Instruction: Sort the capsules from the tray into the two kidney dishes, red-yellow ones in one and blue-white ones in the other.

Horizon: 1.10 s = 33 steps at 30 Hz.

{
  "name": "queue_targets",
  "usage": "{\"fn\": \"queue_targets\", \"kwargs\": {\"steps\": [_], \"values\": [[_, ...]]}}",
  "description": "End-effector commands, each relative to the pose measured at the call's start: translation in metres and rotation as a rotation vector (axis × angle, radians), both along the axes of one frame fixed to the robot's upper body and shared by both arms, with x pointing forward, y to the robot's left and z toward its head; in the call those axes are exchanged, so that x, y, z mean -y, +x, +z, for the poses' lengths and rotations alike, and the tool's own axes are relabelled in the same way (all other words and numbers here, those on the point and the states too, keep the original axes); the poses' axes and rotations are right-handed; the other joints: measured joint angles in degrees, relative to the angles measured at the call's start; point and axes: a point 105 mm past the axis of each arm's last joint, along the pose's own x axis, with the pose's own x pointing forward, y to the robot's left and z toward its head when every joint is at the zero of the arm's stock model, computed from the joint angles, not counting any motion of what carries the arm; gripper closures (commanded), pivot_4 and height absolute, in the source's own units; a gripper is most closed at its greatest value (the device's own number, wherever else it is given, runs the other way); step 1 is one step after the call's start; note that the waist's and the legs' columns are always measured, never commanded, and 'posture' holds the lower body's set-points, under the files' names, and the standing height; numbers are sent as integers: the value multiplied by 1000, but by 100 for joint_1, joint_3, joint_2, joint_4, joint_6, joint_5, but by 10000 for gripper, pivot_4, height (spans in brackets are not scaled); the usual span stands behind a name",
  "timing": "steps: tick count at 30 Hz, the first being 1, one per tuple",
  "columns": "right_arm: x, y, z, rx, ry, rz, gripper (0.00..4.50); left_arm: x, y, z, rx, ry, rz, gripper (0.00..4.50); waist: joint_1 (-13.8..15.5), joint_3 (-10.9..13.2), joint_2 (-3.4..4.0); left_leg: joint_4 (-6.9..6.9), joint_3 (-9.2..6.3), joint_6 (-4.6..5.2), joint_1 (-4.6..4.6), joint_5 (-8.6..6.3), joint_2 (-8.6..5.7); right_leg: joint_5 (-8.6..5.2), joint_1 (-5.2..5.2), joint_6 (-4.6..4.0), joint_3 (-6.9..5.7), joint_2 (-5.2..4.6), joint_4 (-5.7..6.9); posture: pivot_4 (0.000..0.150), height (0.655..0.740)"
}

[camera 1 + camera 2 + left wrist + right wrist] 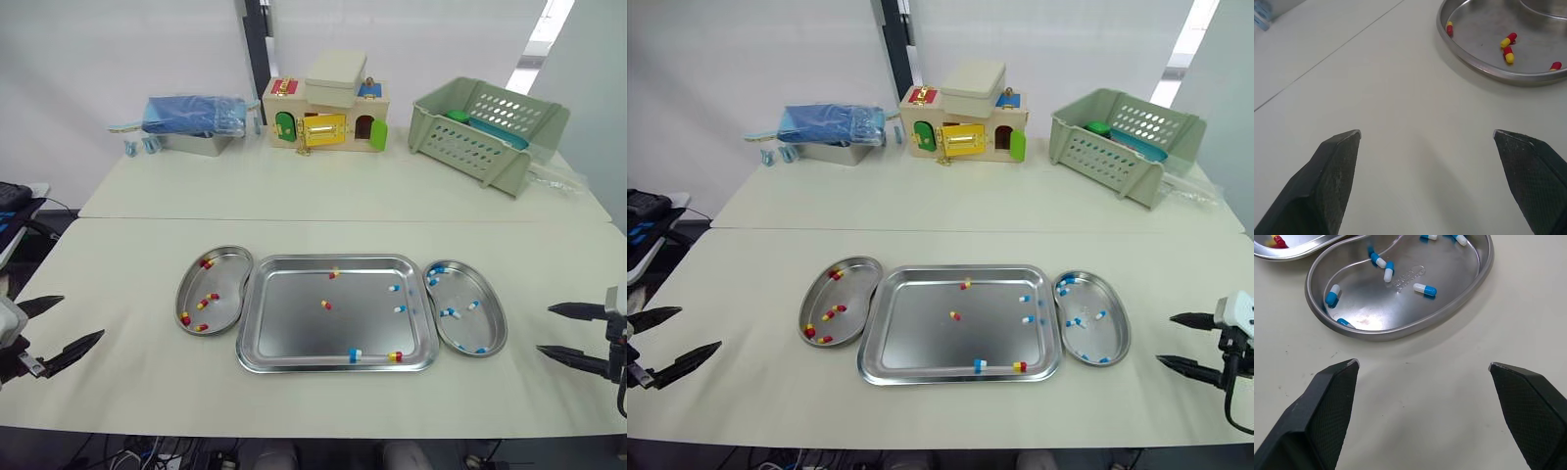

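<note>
A steel tray (294, 357) lies in the middle of the table with several capsules in it, both red-yellow (326, 305) and blue-white (355, 354). Left of it a kidney dish (233, 259) holds several red-yellow capsules (1508, 40). Right of it a second kidney dish (498, 328) holds several blue-white capsules (1425, 289). My left gripper (49, 330) is open above bare table, well left of the left dish. My right gripper (566, 335) is open and holds nothing, right of the right dish.
At the back of the table stand a blue bag on a grey box (194, 119), a wooden toy house (326, 116) and a green basket (485, 129). A seam (343, 219) runs across the table behind the tray.
</note>
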Motion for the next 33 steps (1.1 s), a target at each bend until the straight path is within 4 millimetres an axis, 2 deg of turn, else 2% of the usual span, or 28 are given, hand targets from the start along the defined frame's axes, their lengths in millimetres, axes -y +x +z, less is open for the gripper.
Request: {"fn": "queue_targets", "kwargs": {"steps": [1,6,8,12,16,21,25,30,33], "values": [[-5,1,7,55,4,27,119,3,0,5,-17,24,-22,0,0,0,0,0,0,0,0,0,0,0,0,0,0,0,0,1500,7400],[-9,-9,5,60,32,38,119,9,8,10,-7,38,-33,0,6,0,0,0,-1,0,0,0,0,0,0,0,0,0,1,1500,7400],[-15,-23,1,26,51,70,119,13,11,13,-12,44,-47,0,11,1,0,1,0,0,-1,0,0,0,0,0,0,0,0,1500,7400],[-40,-51,-6,-35,112,158,119,30,22,24,-21,70,-115,0,51,1,-2,-2,-4,0,-4,0,0,-1,0,1,-3,-1,-2,1500,7400],[-59,-53,-3,16,172,161,119,55,31,36,-26,64,-204,0,42,1,-3,4,-5,-1,-1,0,0,1,6,1,-3,0,2,1500,7400],[-106,-63,0,112,297,184,119,98,47,37,-113,50,-347,0,43,3,2,-3,-9,-1,-3,0,3,-2,1,0,-5,3,1,1500,7400],[-137,-74,-4,159,352,200,119,154,63,42,-93,37,-571,0,103,1,-4,4,-15,-2,-6,1,1,-1,3,0,-10,4,4,1500,7400],[-156,-85,-13,185,395,204,119,204,66,31,-133,45,-760,0,105,1,-4,3,-12,-2,-6,1,1,-1,1,0,-7,5,2,1500,7400],[-163,-90,-21,181,404,196,119,223,67,18,-151,55,-833,0,81,1,-3,5,-12,-2,-4,1,1,-1,2,0,-6,6,5,1500,7400]]}}
